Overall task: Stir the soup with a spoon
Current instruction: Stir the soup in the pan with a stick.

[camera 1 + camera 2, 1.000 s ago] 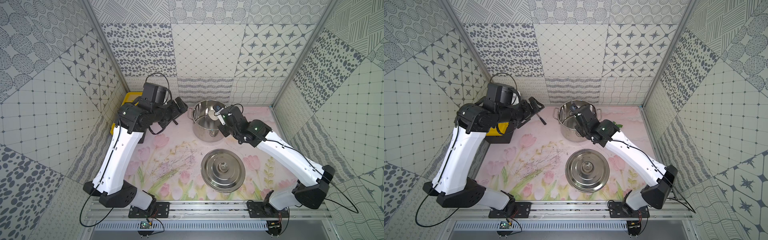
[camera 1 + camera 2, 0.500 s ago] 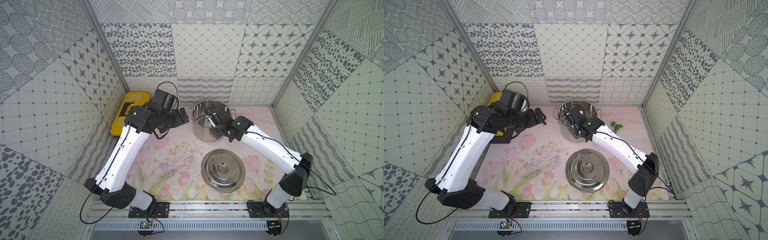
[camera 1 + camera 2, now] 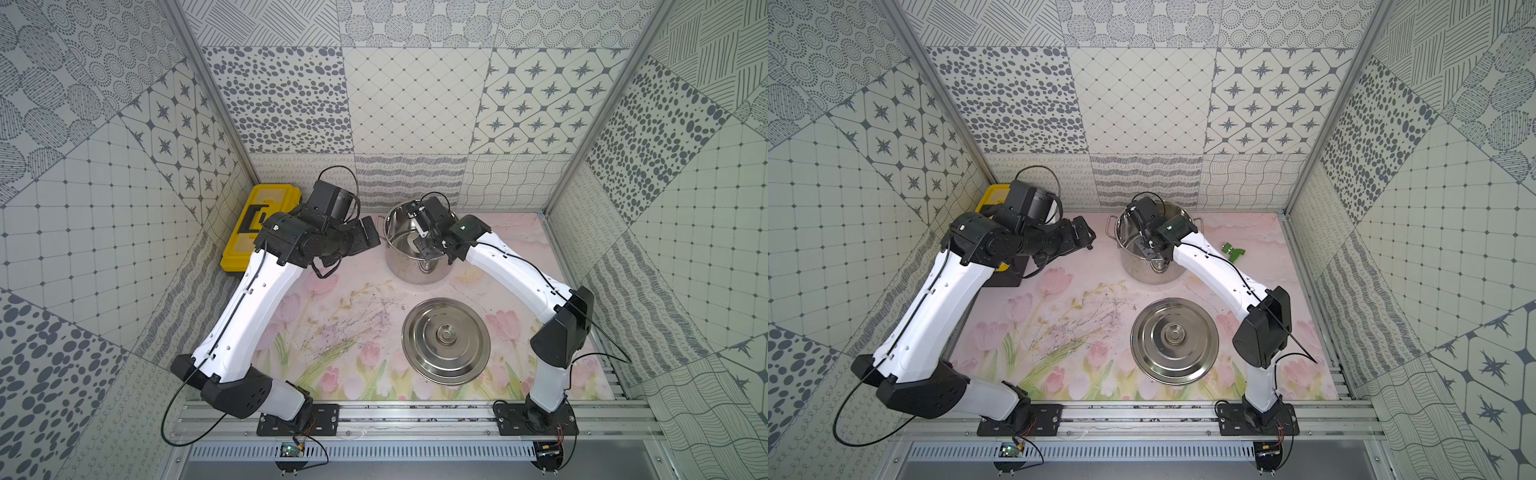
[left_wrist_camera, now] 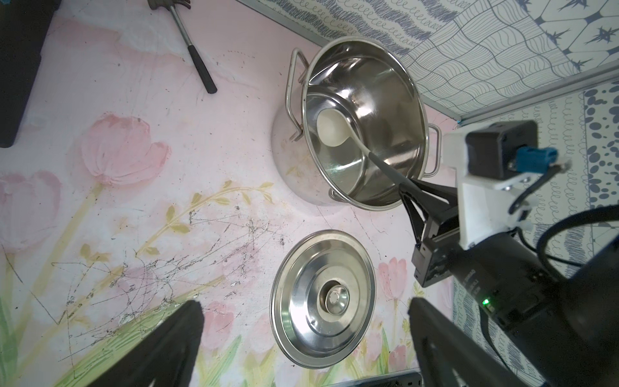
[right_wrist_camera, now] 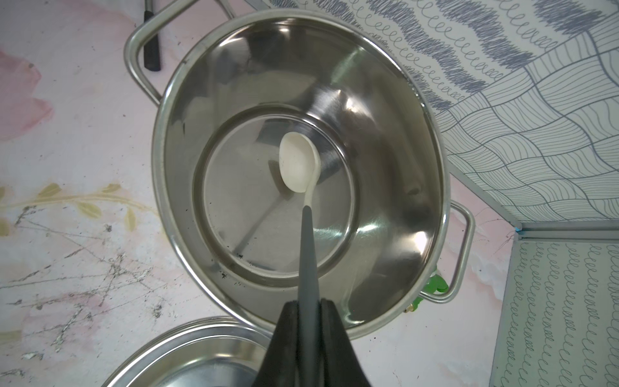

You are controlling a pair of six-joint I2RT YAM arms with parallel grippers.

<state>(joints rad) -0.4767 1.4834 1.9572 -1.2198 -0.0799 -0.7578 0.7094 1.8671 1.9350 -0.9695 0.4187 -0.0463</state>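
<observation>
**Spoon** (image 5: 307, 221): we record it inside the pot (image 5: 385, 134), cream bowl low over the pot's bottom, dark grey handle slanting up over the rim. We cannot tell whether the bowl touches the bottom.
**Right gripper** (image 5: 310, 305): pressed together, pinching the spoon's handle end.
**Left gripper** (image 4: 303, 303): spread wide, holding nothing; hovers over the desk (image 3: 353, 316) between the yellow toolbox (image 3: 239, 249) and the pot.
**Pot**: steel, two handles, upright at the back of the desk.
**Lid** (image 3: 445, 334): flat on the desk, knob up, near the pot's front, apart from it.
**Hammer** (image 4: 197, 57): we note it lying on the desk, toolbox side of the pot.
**Small green item** (image 3: 1233, 250): on the desk, opposite side of the pot.
</observation>
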